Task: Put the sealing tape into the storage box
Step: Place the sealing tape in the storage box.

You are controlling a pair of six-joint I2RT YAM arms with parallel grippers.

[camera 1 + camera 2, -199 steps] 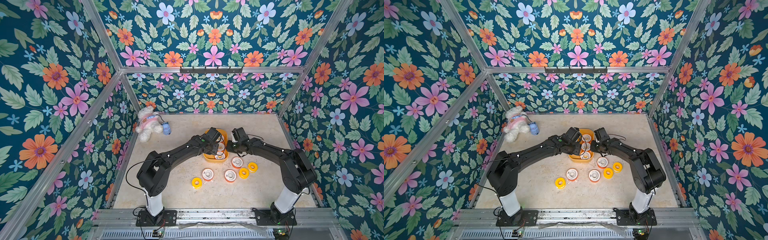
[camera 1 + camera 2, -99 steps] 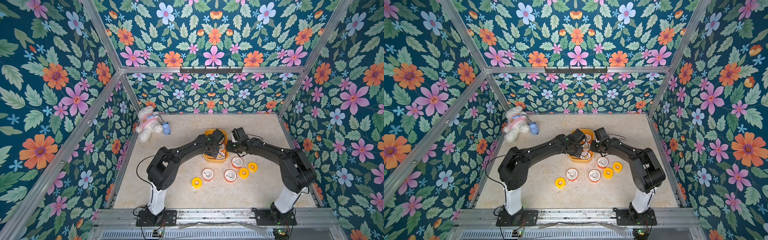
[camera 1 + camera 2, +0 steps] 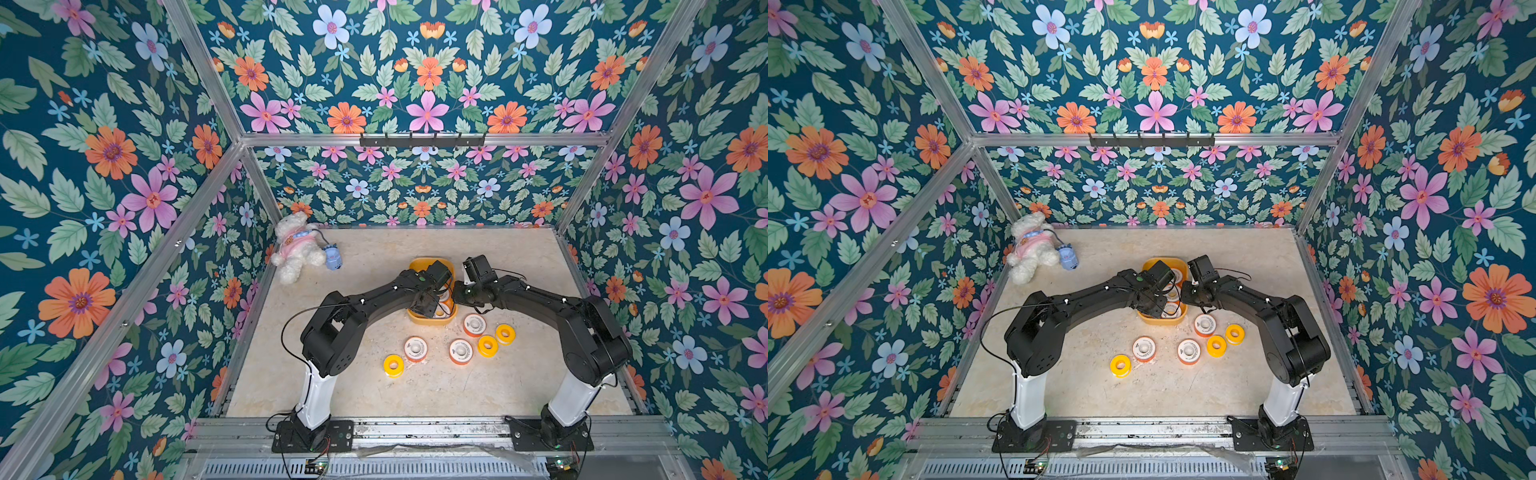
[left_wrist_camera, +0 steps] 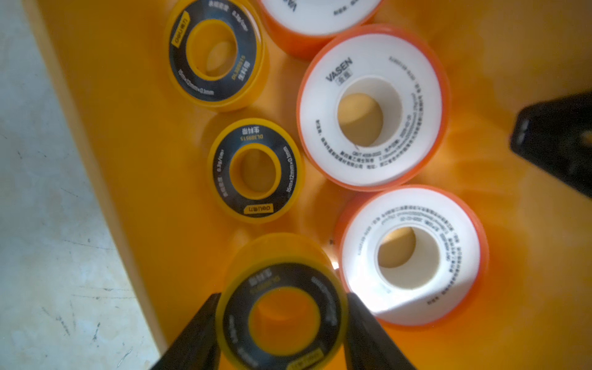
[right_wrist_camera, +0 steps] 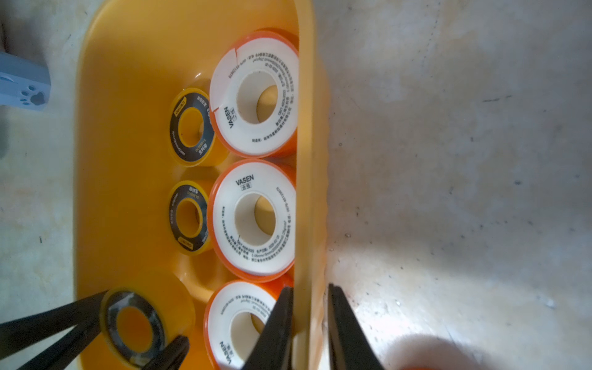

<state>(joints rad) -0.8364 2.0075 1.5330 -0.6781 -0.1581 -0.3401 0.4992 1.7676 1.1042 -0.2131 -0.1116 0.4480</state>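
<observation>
Since a second ago the left gripper has slid along the storage box toward its near end, while the right gripper has kept its place. The left fingers are clamped on a black-and-yellow spool hanging over the box's near end. The right fingers straddle the box wall on their own arm's side, close together and seemingly pinching the rim.

Lying in the box are three white-faced spools marked "VASEN" and two black-and-yellow spools marked "deli" and "15m×12mm×0.1mm". On the worktop, off the box's near end, lie three more white spools and three all-yellow spools.

A plush toy and a small blue paw-print item sit at the far left corner. In both top views the left gripper's wrist hides most of the box.
</observation>
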